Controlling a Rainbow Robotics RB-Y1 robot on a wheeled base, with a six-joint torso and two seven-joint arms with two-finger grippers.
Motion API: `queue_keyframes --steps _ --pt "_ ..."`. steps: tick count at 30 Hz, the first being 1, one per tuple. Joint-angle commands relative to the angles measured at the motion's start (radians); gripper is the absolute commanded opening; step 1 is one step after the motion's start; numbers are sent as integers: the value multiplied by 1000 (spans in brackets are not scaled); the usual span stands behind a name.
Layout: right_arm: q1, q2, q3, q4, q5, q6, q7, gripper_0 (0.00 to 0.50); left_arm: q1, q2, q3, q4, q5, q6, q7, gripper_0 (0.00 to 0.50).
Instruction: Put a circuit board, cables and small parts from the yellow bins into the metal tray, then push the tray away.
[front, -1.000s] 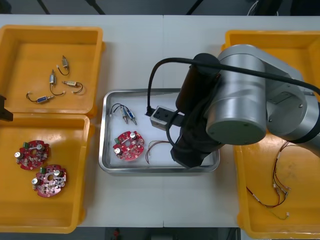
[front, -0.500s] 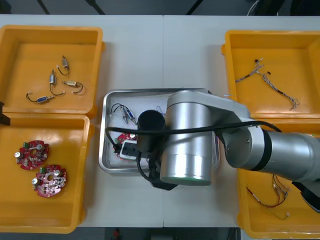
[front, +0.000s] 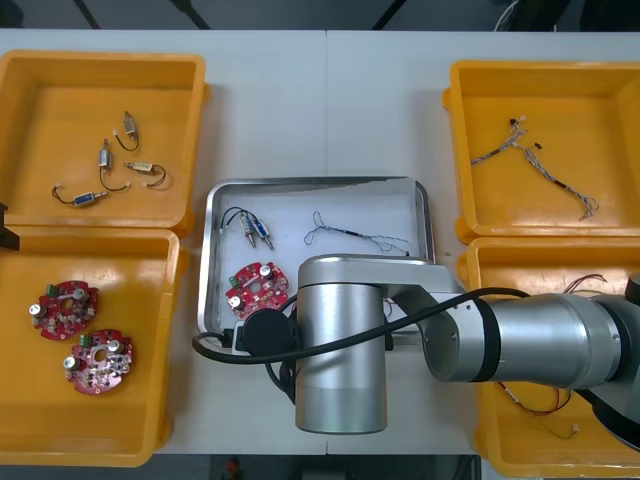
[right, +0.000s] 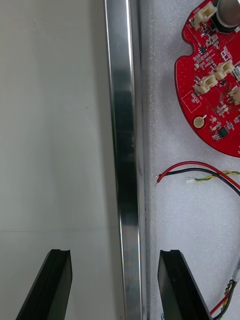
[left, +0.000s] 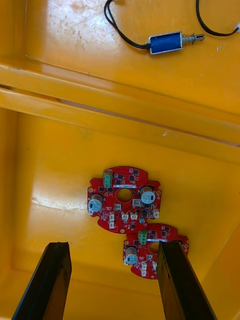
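- where is the metal tray (right: 122, 150) found, taken from the right gripper (right: 114, 255)?
- its near rim is straddled. the fingers are held wide apart with nothing gripped, one over the table (right: 50, 125), the other over the tray's white floor.
- and what is seen inside?
- a circuit board (right: 215, 100) is seen ahead of the inner finger, with a red and yellow cable (right: 200, 172) laid between the two.
- the left gripper (left: 114, 245)?
- it is held spread and empty over a yellow bin (left: 50, 175), where two boards (left: 124, 200) are seen just ahead of its fingers.
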Motion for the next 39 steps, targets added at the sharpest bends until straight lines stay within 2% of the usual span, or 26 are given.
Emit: queue_keyframes --steps 1,18,20,21,22,23,24,25,26,39 --pt "30 35 6 6 37 -23 29 500 16 47 21 -19 -11 -9 0 500" --pt "59 42 6 66 68 -62 60 500 16 47 21 -19 -11 -9 0 500" --pt "59 44 6 68 69 -62 63 360 16 47 21 -19 -11 -9 0 500" --pt "59 42 6 68 69 -60 64 236 16 47 21 -19 -11 -9 0 500" --pt "59 42 6 68 69 -60 64 144 16 47 21 -19 -11 -9 0 500" --pt "60 44 6 68 69 -60 64 125 16 47 21 -19 -11 -9 0 500" --pt "62 42 6 68 69 -60 64 57 16 47 21 -19 -11 -9 0 500" --pt "65 44 6 68 71 -60 64 14 16 47 21 -19 -11 -9 0 500" --pt "67 42 6 68 71 -60 64 0 16 47 21 -19 -11 -9 0 500" --pt "47 25 6 66 125 -60 70 0 16 47 21 -19 -11 -9 0 500"
